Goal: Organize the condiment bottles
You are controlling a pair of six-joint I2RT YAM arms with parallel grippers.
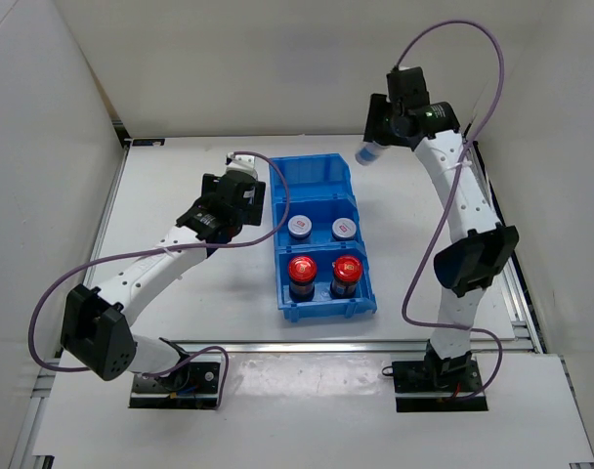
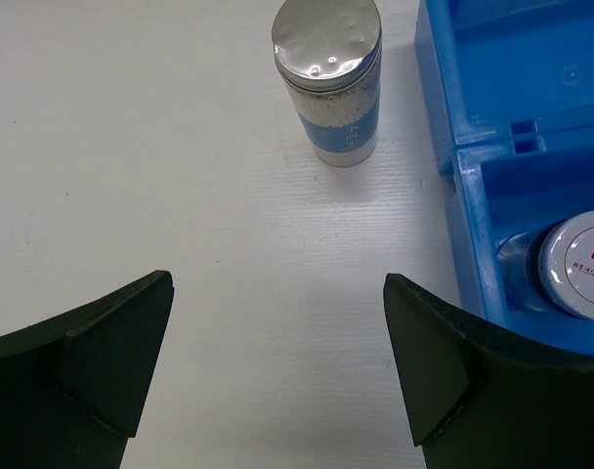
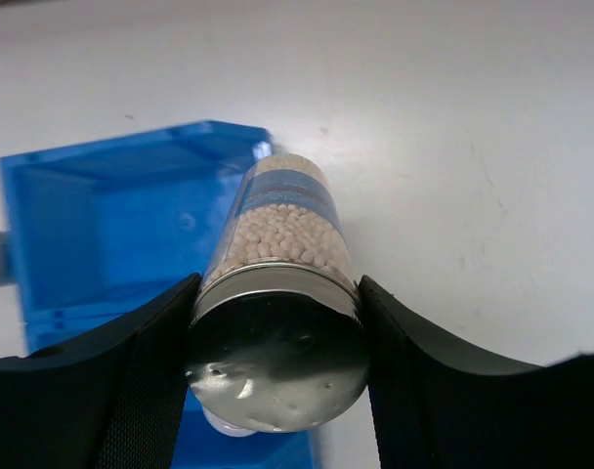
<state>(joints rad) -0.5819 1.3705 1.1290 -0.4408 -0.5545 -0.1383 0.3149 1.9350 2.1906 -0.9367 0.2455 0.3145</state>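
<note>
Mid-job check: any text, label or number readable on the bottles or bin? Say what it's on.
None reads clearly.
Red square label, white-lidded bottle in the blue bin: characters blurred, cut off.
Faint marks, blue band of the standing bottle: unreadable.
Band on the held bottle in the right pincer: blurred.

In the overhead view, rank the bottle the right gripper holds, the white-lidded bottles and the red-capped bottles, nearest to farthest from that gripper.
1. The grey-capped bottle, clamped in the right gripper, by the blue bin's far right corner.
2. The white-lidded bottles, in the bin's middle compartment.
3. The red-capped bottles, in the bin's near compartment, farthest.
</note>
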